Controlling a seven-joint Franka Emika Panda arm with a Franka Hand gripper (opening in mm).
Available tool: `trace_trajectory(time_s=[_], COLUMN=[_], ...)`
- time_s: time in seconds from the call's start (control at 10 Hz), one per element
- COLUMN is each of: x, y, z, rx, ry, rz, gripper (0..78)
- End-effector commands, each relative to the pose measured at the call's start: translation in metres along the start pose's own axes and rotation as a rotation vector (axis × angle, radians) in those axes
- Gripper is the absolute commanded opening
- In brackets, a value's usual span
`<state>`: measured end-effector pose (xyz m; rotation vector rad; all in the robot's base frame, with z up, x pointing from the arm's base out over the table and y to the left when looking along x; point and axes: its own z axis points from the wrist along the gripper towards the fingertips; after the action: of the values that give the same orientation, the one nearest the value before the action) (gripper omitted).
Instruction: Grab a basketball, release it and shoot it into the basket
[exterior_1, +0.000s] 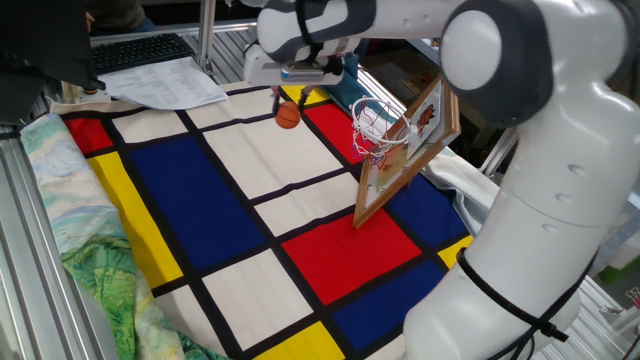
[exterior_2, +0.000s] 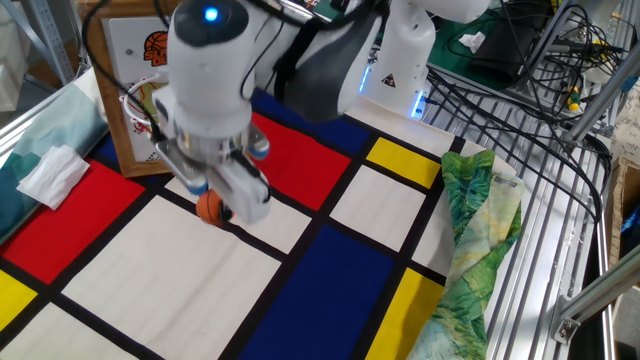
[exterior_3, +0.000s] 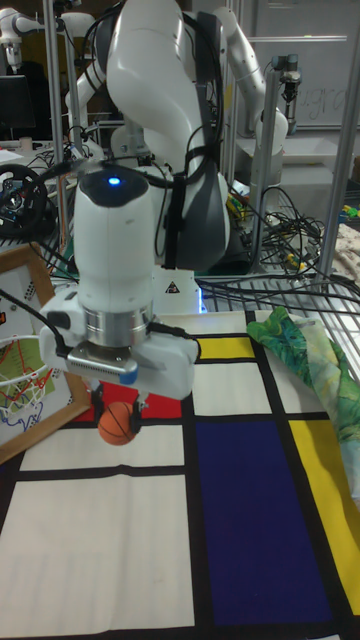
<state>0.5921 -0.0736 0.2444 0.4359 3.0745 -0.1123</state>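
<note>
My gripper (exterior_1: 288, 108) (exterior_2: 211, 206) (exterior_3: 118, 418) is shut on the small orange basketball (exterior_1: 288, 117) (exterior_2: 210, 208) (exterior_3: 118, 424) and holds it in the air above the checkered cloth. The basket (exterior_1: 374, 130) (exterior_2: 140, 100) (exterior_3: 22, 368), a white rim with a red, white and blue net on a wood-framed backboard (exterior_1: 412, 150), stands to the right of the ball in one fixed view and to the left in the other two views. The ball hangs clear of the rim, a short way in front of it.
A cloth of red, blue, yellow and white squares (exterior_1: 250, 200) covers the table. A green patterned cloth (exterior_1: 90, 280) (exterior_2: 470, 230) lies along one edge. Papers and a keyboard (exterior_1: 150, 70) sit at the far end. A white tissue (exterior_2: 50, 172) lies beside the backboard.
</note>
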Motion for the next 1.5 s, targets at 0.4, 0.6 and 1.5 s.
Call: trace_trajectory(time_s=[0.4,0.6,1.5], x=[0.007,0.0073,0.0073], y=[-0.0089,-0.0087,-0.0087], z=[-0.0126,-0.0124,-0.0124], rx=[-0.004,-0.008,0.022], ry=[0.004,0.013,-0.022], rz=[0.025,0.025,0.204], gripper=[1.3,1.3,1.3])
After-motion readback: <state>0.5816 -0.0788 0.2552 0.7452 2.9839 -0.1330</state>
